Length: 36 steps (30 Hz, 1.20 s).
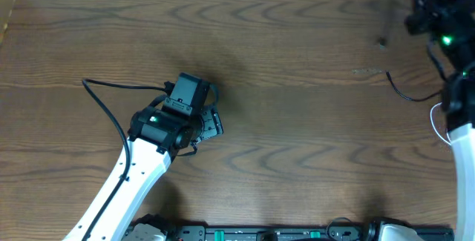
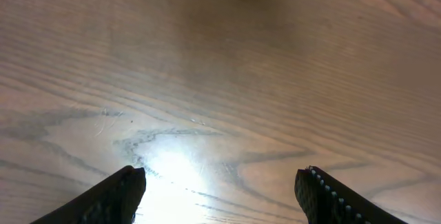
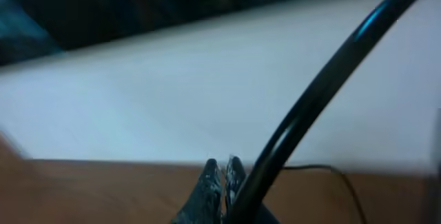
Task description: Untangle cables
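Observation:
The thin black cable (image 1: 404,93) lies at the right of the table and runs toward my right arm. A loop of the white cable (image 1: 438,119) shows beside that arm. My right gripper (image 1: 415,17) is raised at the far right corner. In the right wrist view its fingers (image 3: 224,172) are shut. A blurred black cord (image 3: 310,107) runs close against the right finger, and I cannot tell whether it is pinched. A thin black cable (image 3: 341,179) lies beyond it. My left gripper (image 1: 214,122) is open and empty over bare wood (image 2: 220,179).
A small dark blurred thing (image 1: 382,42) sits near the far right. The left arm's own thick black wire (image 1: 111,115) trails to the left. The table's far edge meets a white wall (image 3: 172,93).

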Each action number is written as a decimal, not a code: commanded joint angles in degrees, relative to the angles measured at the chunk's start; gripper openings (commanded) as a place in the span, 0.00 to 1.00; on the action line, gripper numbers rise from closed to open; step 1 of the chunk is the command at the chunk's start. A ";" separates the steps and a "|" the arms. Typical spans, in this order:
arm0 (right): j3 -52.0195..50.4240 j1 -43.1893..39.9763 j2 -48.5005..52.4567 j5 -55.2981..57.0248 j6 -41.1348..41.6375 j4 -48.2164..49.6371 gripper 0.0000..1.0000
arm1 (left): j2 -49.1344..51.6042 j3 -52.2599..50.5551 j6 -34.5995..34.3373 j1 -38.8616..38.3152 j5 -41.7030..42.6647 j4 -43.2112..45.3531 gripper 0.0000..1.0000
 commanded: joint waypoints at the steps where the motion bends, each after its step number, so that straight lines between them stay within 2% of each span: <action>1: 0.20 -6.93 1.42 8.57 -5.22 -7.23 0.01 | 0.72 0.22 0.55 0.24 -0.76 -0.22 0.74; 5: 0.66 -10.95 1.99 20.31 -11.37 -13.29 0.01 | 0.74 0.22 0.55 0.24 -0.76 -0.22 0.74; 10: 2.14 -13.53 2.01 36.02 -12.22 -15.74 0.01 | 0.74 0.22 0.55 0.24 -0.76 -0.24 0.74; 26: 2.12 -15.41 10.32 37.62 -12.13 -21.66 0.01 | 0.74 0.22 0.55 0.24 -0.74 -1.55 0.74; 27: 2.12 -15.45 10.51 37.53 -12.13 -21.86 0.03 | 0.74 0.22 0.52 0.24 -0.74 -1.55 0.74; 31: 2.12 -15.47 10.75 32.54 -12.15 -22.34 0.48 | 0.74 0.22 0.55 0.24 -0.76 -1.51 0.74; 33: 2.12 -15.47 10.75 29.42 -12.15 -22.32 0.55 | 0.74 0.22 0.55 0.24 -0.76 -1.51 0.74; 36: 2.12 -15.41 10.80 24.96 -12.15 -22.56 0.56 | 0.74 0.22 0.55 0.24 -0.76 -1.53 0.74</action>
